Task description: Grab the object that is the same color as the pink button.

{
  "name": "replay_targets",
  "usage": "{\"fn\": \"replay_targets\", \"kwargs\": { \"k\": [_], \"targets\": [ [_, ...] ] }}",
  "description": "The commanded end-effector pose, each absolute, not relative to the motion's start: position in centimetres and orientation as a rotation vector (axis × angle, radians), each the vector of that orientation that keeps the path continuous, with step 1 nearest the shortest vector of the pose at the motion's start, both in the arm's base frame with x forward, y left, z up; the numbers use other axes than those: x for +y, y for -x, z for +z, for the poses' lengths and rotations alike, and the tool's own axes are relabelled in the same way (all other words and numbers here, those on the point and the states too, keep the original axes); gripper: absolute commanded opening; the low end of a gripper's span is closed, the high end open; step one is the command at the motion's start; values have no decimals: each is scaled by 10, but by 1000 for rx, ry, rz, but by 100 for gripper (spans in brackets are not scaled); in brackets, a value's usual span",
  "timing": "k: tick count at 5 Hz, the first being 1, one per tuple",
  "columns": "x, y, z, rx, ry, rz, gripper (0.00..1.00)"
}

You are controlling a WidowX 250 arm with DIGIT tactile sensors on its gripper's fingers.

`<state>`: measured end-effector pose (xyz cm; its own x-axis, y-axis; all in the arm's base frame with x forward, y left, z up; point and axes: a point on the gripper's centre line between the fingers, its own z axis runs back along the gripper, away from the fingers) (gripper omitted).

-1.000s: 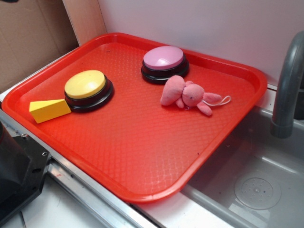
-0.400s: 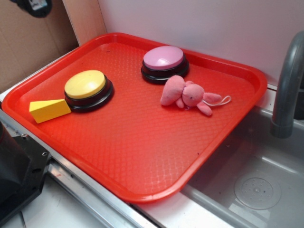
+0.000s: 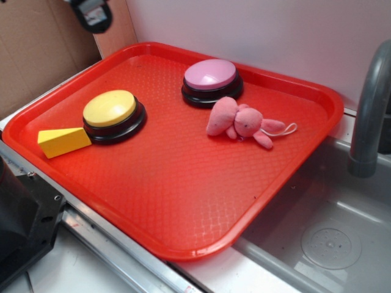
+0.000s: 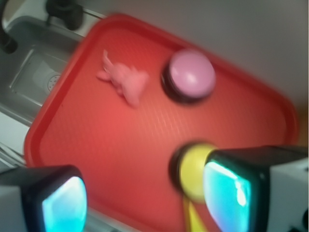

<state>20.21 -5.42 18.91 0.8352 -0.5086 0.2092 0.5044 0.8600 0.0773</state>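
Observation:
The small pink plush bunny (image 3: 241, 122) lies on the red tray (image 3: 183, 195), just in front of the pink domed button (image 3: 211, 76) on its black base. In the wrist view the bunny (image 4: 125, 79) is at upper left and the pink button (image 4: 191, 73) to its right. My gripper (image 4: 145, 193) is open and empty, high above the tray's near side, far from the bunny. Only a bit of the gripper (image 3: 91, 13) shows at the exterior view's top left.
A yellow domed button (image 3: 111, 110) and a yellow wedge block (image 3: 62, 141) sit at the tray's left. A grey sink (image 3: 330, 238) with a faucet (image 3: 369, 104) lies to the right. A wall stands behind the tray.
The gripper has moved right and down into the top-left corner of the exterior view. The objects on the tray have not moved.

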Motion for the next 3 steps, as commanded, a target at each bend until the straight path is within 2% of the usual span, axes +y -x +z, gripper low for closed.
{"fn": "replay_targets", "kwargs": {
  "k": [1,2,3],
  "targets": [
    [-90,-259,153,-242,-3,-815,100],
    [-104,-280,124,-212,6,-929,100],
    [-106,-290,95,-180,24,-994,100]
  ]
}}
